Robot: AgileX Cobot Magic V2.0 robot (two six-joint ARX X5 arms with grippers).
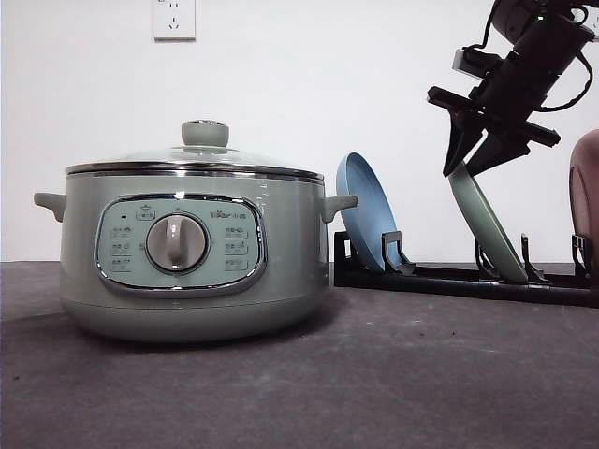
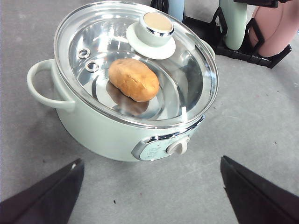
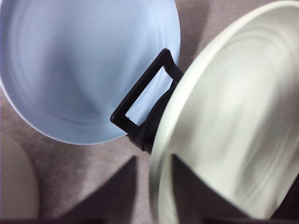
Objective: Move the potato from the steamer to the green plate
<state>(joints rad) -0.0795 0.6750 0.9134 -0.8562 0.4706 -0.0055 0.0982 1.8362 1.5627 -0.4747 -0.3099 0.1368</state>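
The potato (image 2: 134, 79) lies inside the steamer (image 2: 93, 130), visible through its closed glass lid (image 2: 191, 84). In the front view the steamer (image 1: 290, 271) stands on the left of the table with the lid on. My left gripper (image 2: 150, 161) hovers open in front of the steamer, holding nothing. The green plate (image 1: 487, 224) leans on edge in a black rack (image 1: 449, 279) at the right. My right gripper (image 1: 460, 171) is at the plate's top edge. Its fingers (image 3: 117, 191) straddle the green plate's (image 3: 233, 116) rim with a small gap on one side.
A blue plate (image 1: 360, 210) stands in the same rack, just right of the steamer's handle. A pink plate (image 1: 585, 187) stands at the rack's far right end. The grey table in front of the rack and steamer is bare. A white wall is behind.
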